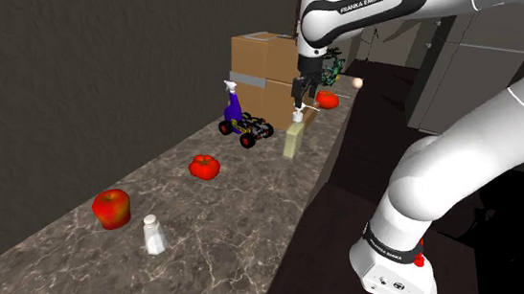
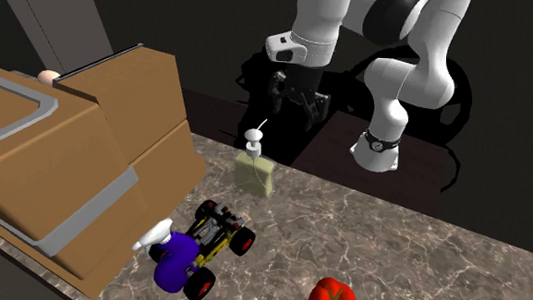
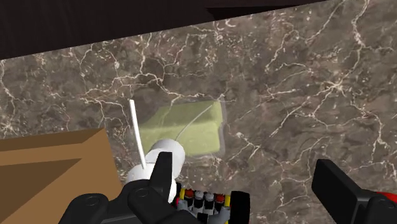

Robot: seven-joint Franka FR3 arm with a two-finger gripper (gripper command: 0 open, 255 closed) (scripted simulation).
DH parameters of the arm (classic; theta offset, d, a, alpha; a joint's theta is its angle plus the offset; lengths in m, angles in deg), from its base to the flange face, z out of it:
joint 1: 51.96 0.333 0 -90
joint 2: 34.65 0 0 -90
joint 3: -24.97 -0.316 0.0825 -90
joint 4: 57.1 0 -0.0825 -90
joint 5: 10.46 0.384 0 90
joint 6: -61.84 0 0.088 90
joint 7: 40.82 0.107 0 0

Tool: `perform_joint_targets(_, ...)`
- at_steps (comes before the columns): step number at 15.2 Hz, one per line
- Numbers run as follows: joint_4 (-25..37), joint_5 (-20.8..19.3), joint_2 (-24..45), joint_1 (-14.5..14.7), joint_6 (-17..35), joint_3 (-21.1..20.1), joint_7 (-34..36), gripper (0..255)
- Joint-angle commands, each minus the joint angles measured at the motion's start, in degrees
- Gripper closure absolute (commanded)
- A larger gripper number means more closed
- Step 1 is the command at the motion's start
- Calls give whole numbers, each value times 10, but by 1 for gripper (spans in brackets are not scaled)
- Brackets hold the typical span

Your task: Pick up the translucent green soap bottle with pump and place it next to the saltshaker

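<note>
Nearest the lens in the wrist view, the claw (image 3: 245,168) is wide open! Its two black fingers (image 3: 159,181) stand well apart, with marbled bench (image 3: 305,83) and part of a toy car showing between them. Right at one fingertip sits the white pump head (image 3: 162,153), and I cannot tell whether that finger touches it. Beyond it is the pale green, see-through soap bottle (image 3: 188,127), seen from above and not clasped. A brown cardboard box (image 3: 51,165) crowds in beside that same finger.

Over to the shoulder view: the soap bottle (image 1: 292,141) stands upright just right of centre in the upper half of the frame, close to the bench's edge. The claw (image 1: 301,98) hangs directly over its pump. A toy car (image 1: 246,128) and a purple spray bottle (image 1: 233,103) sit just to its left, with the cardboard box (image 1: 264,74) behind them. A tomato (image 1: 204,166) lies mid-frame and a red apple (image 1: 111,208) further toward the lower left. The saltshaker (image 1: 154,235) stands at lower left, well apart from the soap bottle.

The second exterior view puts the soap bottle (image 2: 255,174) at centre with the claw (image 2: 295,95) above it. The toy car (image 2: 222,233) is below and left of it, and a tomato (image 2: 332,298) sits on the bottom edge.
</note>
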Motion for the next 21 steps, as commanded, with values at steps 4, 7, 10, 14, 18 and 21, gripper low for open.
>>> perform_joint_targets(4,28,8,79,-8,84,52,-47,0)
perform_joint_targets(7,46,21,116,-10,115,72,-70,0)
perform_joint_targets(10,34,23,129,-10,139,77,-72,0)
perform_joint_targets(14,18,27,150,-10,177,83,-76,0)
perform_joint_targets(18,18,27,150,-11,177,83,-76,0)
perform_joint_targets(21,18,27,150,-11,177,83,-76,0)
